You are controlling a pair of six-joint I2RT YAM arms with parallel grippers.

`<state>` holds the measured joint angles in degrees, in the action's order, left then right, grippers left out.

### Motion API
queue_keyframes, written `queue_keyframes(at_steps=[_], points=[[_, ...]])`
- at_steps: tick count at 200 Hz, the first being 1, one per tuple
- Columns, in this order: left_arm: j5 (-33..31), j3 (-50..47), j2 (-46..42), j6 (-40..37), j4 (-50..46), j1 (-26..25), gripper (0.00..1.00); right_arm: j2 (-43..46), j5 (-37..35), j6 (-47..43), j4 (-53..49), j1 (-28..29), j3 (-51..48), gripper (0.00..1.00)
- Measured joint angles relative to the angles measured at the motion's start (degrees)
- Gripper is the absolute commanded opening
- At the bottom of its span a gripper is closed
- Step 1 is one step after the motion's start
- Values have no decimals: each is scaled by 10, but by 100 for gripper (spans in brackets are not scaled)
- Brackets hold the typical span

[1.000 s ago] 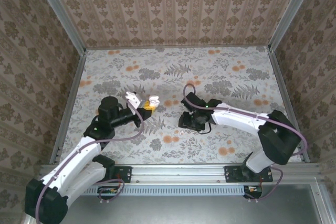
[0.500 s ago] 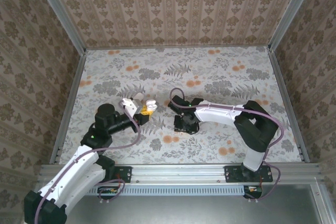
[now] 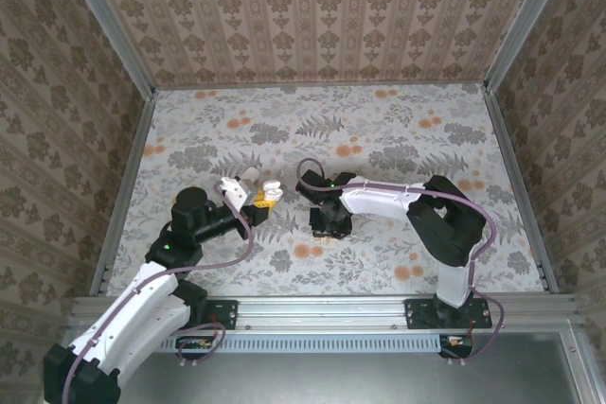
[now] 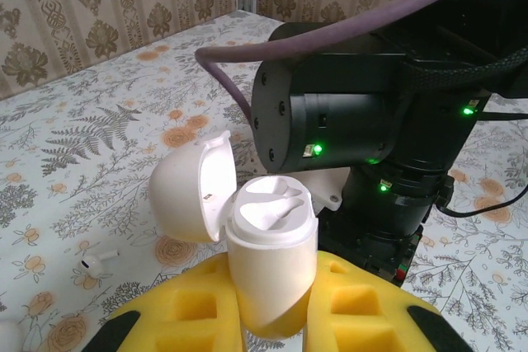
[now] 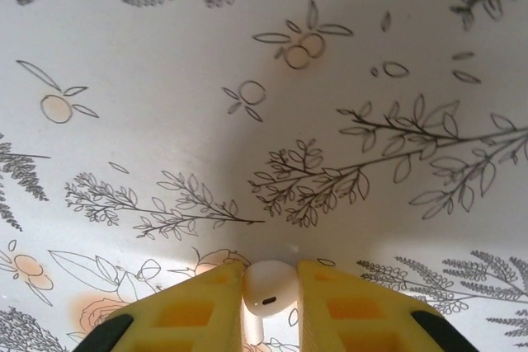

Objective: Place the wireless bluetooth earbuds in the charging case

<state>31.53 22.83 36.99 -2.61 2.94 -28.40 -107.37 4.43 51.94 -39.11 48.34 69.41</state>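
White earbud [image 5: 266, 293] now snug inside the narrowed right hand [image 5: 271, 276]

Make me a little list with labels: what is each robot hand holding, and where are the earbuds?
left end effector: shut on the charging case
case lid: open, both slots empty
right end effector: pinching an earbud, low over the table
second earbud: lying loose on the table
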Motion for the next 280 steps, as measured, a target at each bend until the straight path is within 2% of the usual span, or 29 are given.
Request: queue_keyframes(at_steps=[58, 93, 154, 168, 185, 201, 223, 252, 280], points=[[-1, 0, 0, 0, -6, 0, 0, -5, -14, -54, -18, -3, 32, 18], [-5, 0, 11, 7, 0, 0, 0, -5, -14, -90, -18, -25, 32, 18], [-4, 1, 53, 14, 4, 0, 0, -12, 3, -241, -46, -82, 57, 19], [-5, 1, 53, 15, 5, 0, 0, -17, 3, -271, -53, -91, 68, 25], [-5, 1, 53, 16, 5, 0, 0, -17, 3, -299, -61, -102, 70, 38], [-5, 1, 53, 18, 5, 0, 0, -17, 3, -308, -64, -113, 70, 44], [-5, 1, 52, 20, 5, -1, 0, -15, 0, -312, -64, -131, 70, 46], [-8, 1, 47, 22, 5, -1, 0, 9, -30, -306, -64, -144, 70, 45], [-11, 1, 48, 22, 5, -3, 0, 42, -54, -294, -63, -133, 66, 40]])
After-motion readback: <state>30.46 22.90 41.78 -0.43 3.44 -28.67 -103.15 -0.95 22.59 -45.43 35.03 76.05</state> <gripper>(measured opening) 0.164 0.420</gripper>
